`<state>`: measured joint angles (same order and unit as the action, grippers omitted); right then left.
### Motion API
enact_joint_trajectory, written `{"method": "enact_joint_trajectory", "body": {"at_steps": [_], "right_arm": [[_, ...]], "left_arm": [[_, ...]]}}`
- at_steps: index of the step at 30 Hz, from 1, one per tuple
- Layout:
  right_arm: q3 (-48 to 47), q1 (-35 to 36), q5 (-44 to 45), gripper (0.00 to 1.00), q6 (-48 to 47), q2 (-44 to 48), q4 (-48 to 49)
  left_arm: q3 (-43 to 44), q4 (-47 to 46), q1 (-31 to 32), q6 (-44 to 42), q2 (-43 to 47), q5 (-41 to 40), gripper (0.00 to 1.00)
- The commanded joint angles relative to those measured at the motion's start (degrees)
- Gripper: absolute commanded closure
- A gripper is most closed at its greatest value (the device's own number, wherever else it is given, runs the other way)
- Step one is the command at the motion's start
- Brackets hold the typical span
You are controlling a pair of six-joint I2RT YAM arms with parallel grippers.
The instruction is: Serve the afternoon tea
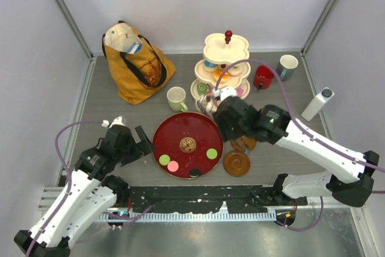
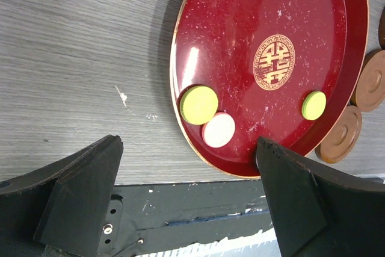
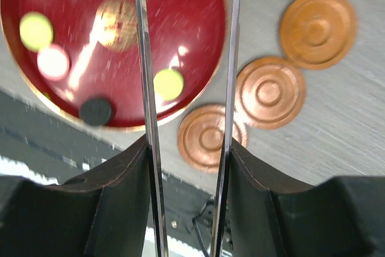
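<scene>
Lying flat, lime macaron (image 2: 198,104) (round)

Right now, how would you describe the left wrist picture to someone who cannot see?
A round dark-red tray with a gold emblem lies on a grey table, holding two yellow-green toy macarons and a pale pink macaron. The left pincer stands wide open and empty below; brown coasters edge the right.

A round gold emblem (image 2: 274,62), a Chinese character resembling the double-happiness sign inside a fret border, marks the middle of the red tray (image 2: 240,4) near the worktop's front edge. It is the only sign that can be made out. A dark print (image 1: 151,67) on the tote bag (image 1: 129,85), at the back left corner, is too small to read.
</scene>
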<state>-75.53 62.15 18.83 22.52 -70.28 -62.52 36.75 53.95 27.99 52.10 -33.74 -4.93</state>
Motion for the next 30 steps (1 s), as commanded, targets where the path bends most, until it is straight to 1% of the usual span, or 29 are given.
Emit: {"method": "enact_joint_trajectory", "body": {"at_steps": [1, 6, 7, 10, 12, 16, 18, 20, 22, 23, 28, 29, 30], "right_arm": [[-5.94, -8.79, 1.39, 0.57, -2.48, 2.69, 6.26], [-12.00, -14.67, -1.68, 0.57, -4.50, 1.82, 10.48], [-12.45, -15.39, -3.08, 0.57, -5.03, 1.12, 11.10], [-14.91, -16.71, -3.45, 0.57, -5.73, -0.64, 11.28], [-15.52, -17.59, -3.36, 0.58, -6.00, -0.82, 11.11], [-12.46, -20.48, -2.66, 0.58, -4.68, 2.42, 11.11], [-10.09, -23.82, -2.92, 0.58, -3.81, 4.79, 11.11], [-8.41, -28.91, -3.79, 0.58, -3.45, 6.91, 11.11], [-7.36, -36.01, -5.20, 0.58, -3.63, 8.40, 11.81], [-7.01, -38.13, -6.08, 0.58, -3.80, 8.84, 11.98], [-6.48, -51.57, -12.92, 0.59, -4.24, 6.83, 14.79], [-6.48, -53.08, -13.90, 0.59, -4.68, 5.34, 15.49], [-6.65, -56.06, -17.04, 0.59, -5.46, 4.55, 16.54]], "left_arm": [[1.04, -0.52, -0.30, -0.06, 1.30, -0.78, 0.00], [1.13, -0.08, -0.22, -0.15, 2.62, -1.14, 0.00], [1.13, -0.16, -0.30, -0.07, 2.88, -1.22, 0.00], [1.30, -0.08, -0.21, -0.06, 3.41, -1.66, 0.00], [1.30, -0.16, -0.22, -0.15, 3.59, -1.66, 0.00], [1.39, -0.25, -0.22, -0.24, 3.59, -1.84, 0.00], [1.39, -0.43, -0.30, -0.41, 3.50, -1.93, 0.00], [1.39, -0.69, -0.30, -0.50, 3.24, -2.01, 0.00], [1.57, -0.78, -0.22, -0.68, 2.71, -2.01, 0.00], [1.65, -0.87, -0.30, -0.68, 2.54, -2.01, 0.00], [1.74, -1.39, -0.22, -0.77, 2.27, -2.28, 0.00], [1.66, -1.48, -0.21, -0.77, 2.10, -2.45, 0.00], [1.66, -1.74, -0.30, -0.77, 2.10, -2.45, 0.00]]}}
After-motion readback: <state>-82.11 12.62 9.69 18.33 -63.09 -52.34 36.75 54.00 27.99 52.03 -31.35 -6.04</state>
